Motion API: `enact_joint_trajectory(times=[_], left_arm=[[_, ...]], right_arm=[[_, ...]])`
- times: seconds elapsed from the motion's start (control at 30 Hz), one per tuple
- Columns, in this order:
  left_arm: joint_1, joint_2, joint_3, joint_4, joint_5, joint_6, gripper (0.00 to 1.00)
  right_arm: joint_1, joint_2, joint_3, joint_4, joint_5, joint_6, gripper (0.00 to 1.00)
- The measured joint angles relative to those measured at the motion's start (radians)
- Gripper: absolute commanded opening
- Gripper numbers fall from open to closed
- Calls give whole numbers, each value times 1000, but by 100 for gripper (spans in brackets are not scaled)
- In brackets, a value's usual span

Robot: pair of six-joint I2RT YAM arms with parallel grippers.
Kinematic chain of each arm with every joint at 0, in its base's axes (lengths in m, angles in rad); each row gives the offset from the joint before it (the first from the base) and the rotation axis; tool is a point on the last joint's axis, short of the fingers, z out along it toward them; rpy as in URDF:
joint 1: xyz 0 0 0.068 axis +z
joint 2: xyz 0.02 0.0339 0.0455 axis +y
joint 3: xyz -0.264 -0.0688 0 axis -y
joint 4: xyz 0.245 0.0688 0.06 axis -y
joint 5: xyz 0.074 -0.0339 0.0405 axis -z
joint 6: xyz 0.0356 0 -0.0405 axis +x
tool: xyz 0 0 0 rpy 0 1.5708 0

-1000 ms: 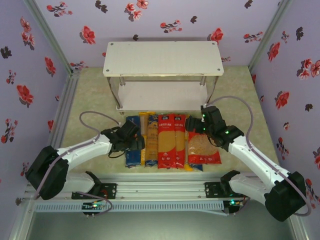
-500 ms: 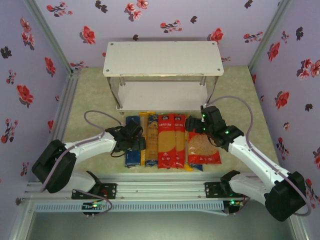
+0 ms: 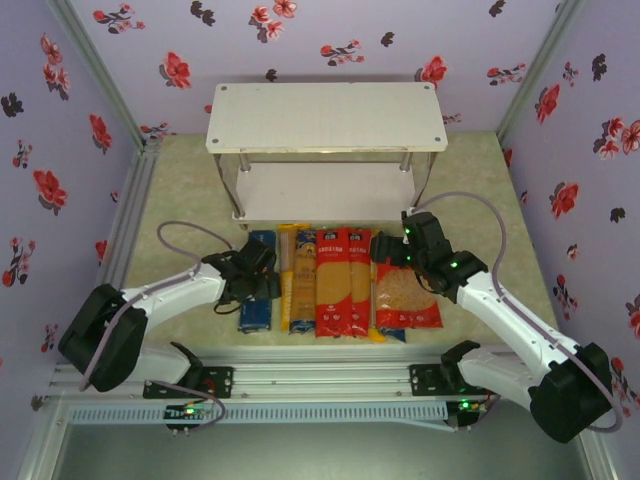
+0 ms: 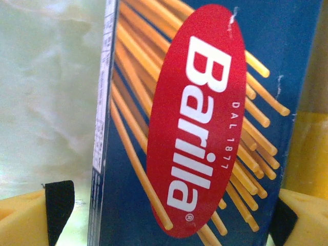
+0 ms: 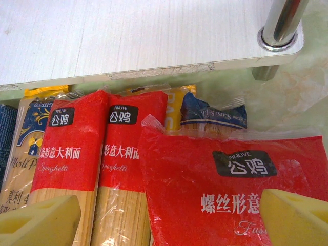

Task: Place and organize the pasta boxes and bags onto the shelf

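Observation:
A dark-blue pasta box [image 4: 205, 128] with a red oval logo lies between the fingers of my left gripper [image 4: 174, 220]. The gripper is open and straddles the box, with a gap showing at the left pad [image 4: 59, 205]. From above, this box [image 3: 254, 315] is leftmost in a row of packets, under the left gripper [image 3: 262, 284]. My right gripper [image 5: 169, 220] stands open over the wide red bag [image 5: 230, 195], near its far end [image 3: 388, 252]. Two long red bags [image 3: 342, 285] and a yellow bag [image 3: 300, 285] lie between. The white shelf [image 3: 325, 115] stands behind them.
A blue-topped packet [image 5: 212, 113] pokes out from under the wide red bag's far end. The shelf's lower board [image 5: 128, 36] and a shiny metal leg [image 5: 282, 20] are just beyond the packets. Flowered walls close the table in on three sides.
The left gripper and the blue box under it have shifted a little to the left, away from the yellow bag. The right arm has stayed put.

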Motion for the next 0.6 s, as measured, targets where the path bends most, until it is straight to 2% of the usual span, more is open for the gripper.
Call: enact_joint_trajectory(times=[0.27, 0.43, 0.53, 0.6], left_arm=[[16, 2, -7, 8, 6, 31, 100], [17, 61, -7, 32, 30, 56, 99], [17, 76, 2, 23, 25, 69, 85], [17, 82, 8, 7, 17, 80, 68]], right_arm=[[0, 4, 0, 0, 0, 0, 92], [0, 19, 0, 0, 0, 0, 92], [0, 20, 0, 0, 0, 0, 92], [0, 20, 0, 0, 0, 0, 92]])
